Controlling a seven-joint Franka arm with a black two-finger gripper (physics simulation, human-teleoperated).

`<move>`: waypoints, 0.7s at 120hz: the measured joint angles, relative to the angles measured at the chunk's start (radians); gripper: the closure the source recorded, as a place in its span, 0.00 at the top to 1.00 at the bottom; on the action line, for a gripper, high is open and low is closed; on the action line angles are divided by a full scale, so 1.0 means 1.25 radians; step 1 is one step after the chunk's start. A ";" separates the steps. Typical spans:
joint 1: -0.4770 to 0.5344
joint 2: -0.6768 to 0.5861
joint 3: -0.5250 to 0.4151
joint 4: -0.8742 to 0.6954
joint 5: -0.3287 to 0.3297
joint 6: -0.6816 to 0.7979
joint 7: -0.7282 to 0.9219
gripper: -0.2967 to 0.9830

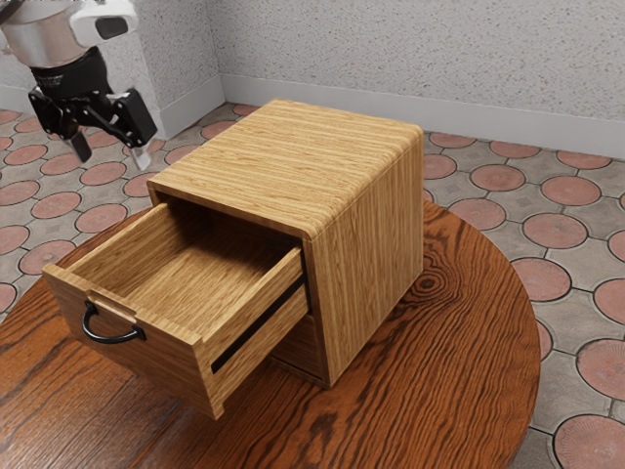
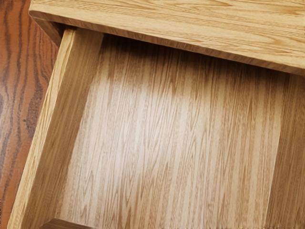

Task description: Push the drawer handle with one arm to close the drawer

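My gripper [image 1: 112, 151] hangs in the air at the exterior view's upper left, its two fingers spread with nothing between them. It is above and apart from the pulled-out upper drawer [image 1: 142, 362] of a light wooden cabinet [image 1: 371, 249]. A black curved handle [image 1: 115, 338] is fixed to the drawer's front panel, and the gripper does not touch it. In the wrist view, the drawer's bare floor [image 2: 176, 133] lies under my hand, with the cabinet's top edge [image 2: 190, 28] across it.
The cabinet stands on a round, dark-grained wooden table [image 1: 459, 342], also visible beside the drawer in the wrist view [image 2: 19, 81]. A lower front section [image 1: 301, 347] of the cabinet sits beneath the extended drawer. Speckled walls [image 1: 420, 59] rise behind the tiled floor.
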 joint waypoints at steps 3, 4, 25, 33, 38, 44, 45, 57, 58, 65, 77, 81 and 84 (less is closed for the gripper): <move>0.000 -0.006 0.000 -0.007 0.000 0.004 0.010 0.77; 0.000 -0.008 0.000 -0.009 0.000 0.005 0.014 0.77; 0.004 -0.043 -0.005 -0.061 -0.016 0.037 0.074 0.77; 0.008 -0.051 -0.007 -0.068 -0.011 0.056 0.093 0.77; 0.009 -0.060 -0.009 -0.072 -0.009 0.064 0.103 0.77; 0.025 -0.077 -0.041 -0.088 -0.005 0.062 0.104 0.77; 0.030 -0.083 -0.046 -0.094 -0.005 0.061 0.104 0.77; 0.083 -0.264 -0.147 -0.232 -0.014 0.054 0.102 0.77; 0.087 -0.283 -0.160 -0.243 -0.014 0.053 0.102 0.77; 0.099 -0.393 -0.216 -0.295 -0.017 0.039 0.100 0.76; 0.088 -0.496 -0.240 -0.351 -0.018 0.008 0.092 0.58; 0.084 -0.515 -0.242 -0.358 -0.018 -0.001 0.087 0.51; 0.080 -0.528 -0.243 -0.366 -0.019 -0.007 0.081 0.46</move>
